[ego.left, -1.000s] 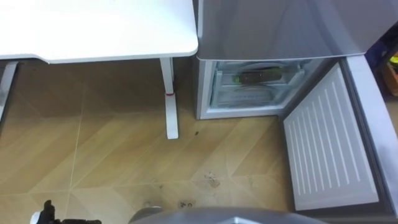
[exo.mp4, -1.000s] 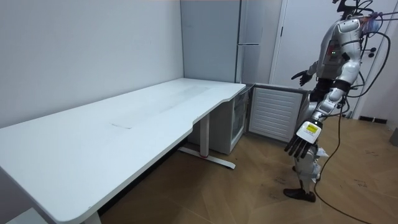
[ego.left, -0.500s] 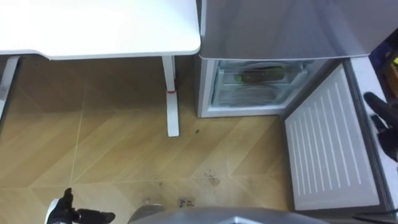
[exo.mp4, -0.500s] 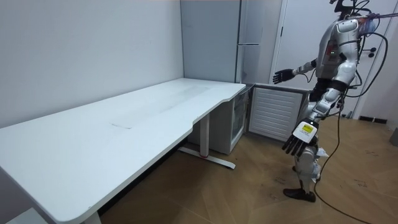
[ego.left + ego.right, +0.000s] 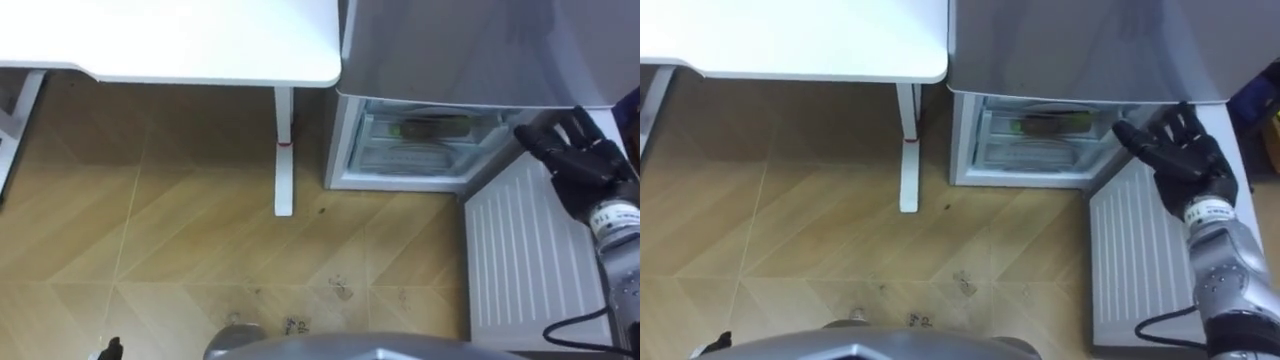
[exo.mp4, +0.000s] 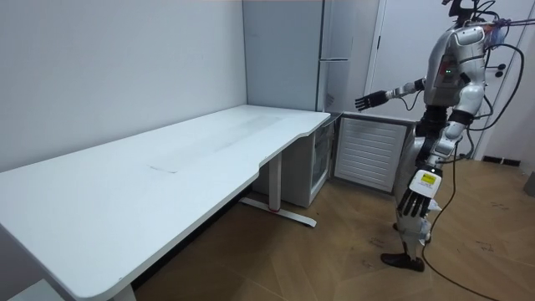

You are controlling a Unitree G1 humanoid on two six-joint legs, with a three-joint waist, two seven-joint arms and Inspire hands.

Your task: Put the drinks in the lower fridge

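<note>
A single drink [image 5: 432,128], a dark greenish bottle, already lies on its side inside the lower fridge [image 5: 344,150]. It stretches across the width of the upper shelf there, close to the shelf's front edge and a little toward its right end. The compartment's door [image 5: 520,260] swings wide open to the robot's right. The right robot hand [image 5: 578,165] reaches out level toward the opening, just beside the door's hinge-side top corner. Its fingers are spread and straight, it holds nothing and it is apart from the bottle. The left robot hand [image 6: 415,196] hangs by the robot's side with its fingers relaxed and is likewise empty. The white bench [image 5: 180,40] to the left of the fridge carries no drinks that can be seen. Whether the bottle is glass or plastic cannot be told, but it is likely stiff, smooth and fairly heavy if full. Being round, it would probably roll along the shelf if nudged, and cold may leave it slick. The safest hold seems to be round the middle of its body, fingers wrapped on one side with the thumb opposite, rather than by the narrow neck.
</note>
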